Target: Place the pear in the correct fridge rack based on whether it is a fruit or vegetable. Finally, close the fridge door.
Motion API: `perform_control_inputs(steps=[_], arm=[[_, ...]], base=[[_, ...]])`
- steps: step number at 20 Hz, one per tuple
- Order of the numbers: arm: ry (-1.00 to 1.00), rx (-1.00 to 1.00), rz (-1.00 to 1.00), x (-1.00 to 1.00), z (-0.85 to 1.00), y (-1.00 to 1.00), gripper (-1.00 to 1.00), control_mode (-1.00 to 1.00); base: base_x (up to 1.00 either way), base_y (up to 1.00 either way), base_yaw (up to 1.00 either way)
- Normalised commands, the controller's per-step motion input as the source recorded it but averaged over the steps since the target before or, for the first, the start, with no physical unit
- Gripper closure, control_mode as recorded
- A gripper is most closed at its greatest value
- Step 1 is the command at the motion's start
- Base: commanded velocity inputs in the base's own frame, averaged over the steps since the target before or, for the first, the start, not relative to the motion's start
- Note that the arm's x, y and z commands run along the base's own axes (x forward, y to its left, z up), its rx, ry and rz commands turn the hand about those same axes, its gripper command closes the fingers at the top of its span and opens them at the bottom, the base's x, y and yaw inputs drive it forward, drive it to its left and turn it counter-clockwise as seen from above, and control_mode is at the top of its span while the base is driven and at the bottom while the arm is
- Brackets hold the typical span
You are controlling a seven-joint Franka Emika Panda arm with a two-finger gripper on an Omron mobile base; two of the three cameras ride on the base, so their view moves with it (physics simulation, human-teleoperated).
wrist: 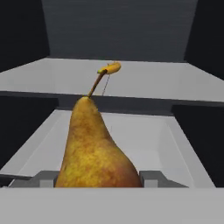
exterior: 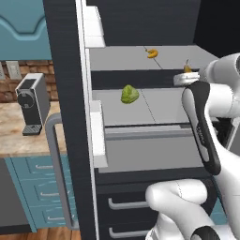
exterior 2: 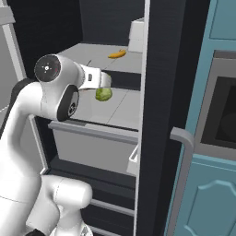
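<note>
Currently the end effector (wrist: 98, 179) pinches the pear (wrist: 94, 148) at its base, stem pointing up, at lower centre of the hand view. From the left base camera the pear (exterior: 187, 69) sits at upper right, level with the fridge rack (exterior: 131, 58) front edge. A banana (exterior: 152, 53) lies on that rack; a green leafy vegetable (exterior: 129, 94) lies on the slab below.

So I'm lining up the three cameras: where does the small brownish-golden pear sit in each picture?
Left base view: the small brownish-golden pear peeks out at upper right, just above the white arm's wrist.
Right base view: I cannot make it out; the wrist hides that spot.
Hand view: it stands at lower centre, stem up.
Shared landmark: the curved yellow banana on the light-grey upper fridge rack.
</note>
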Motion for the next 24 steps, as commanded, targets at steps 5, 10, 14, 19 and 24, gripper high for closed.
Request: perform_control_inputs(steps=[5,10,14,19,24], arm=[[-0.12,0.00,-0.05,0.97,0.25,-0.25,1.00,-1.00],[0.05,0.01,-0.03,0.93,0.33,-0.34,1.00,-1.00],[0.12,0.05,0.00,0.86,0.15,-0.38,1.00,-1.00],[0.07,0.01,0.00,0.78,-0.04,-0.27,1.00,-1.00],[0.06,0.00,0.00,0.83,-0.35,-0.16,1.00,-1.00]], base=[[0.00,0.00,0.00],[0.00,0.00,0.00],[0.00,0.00,0.00],[0.00,0.00,0.00],[0.00,0.00,0.00]])
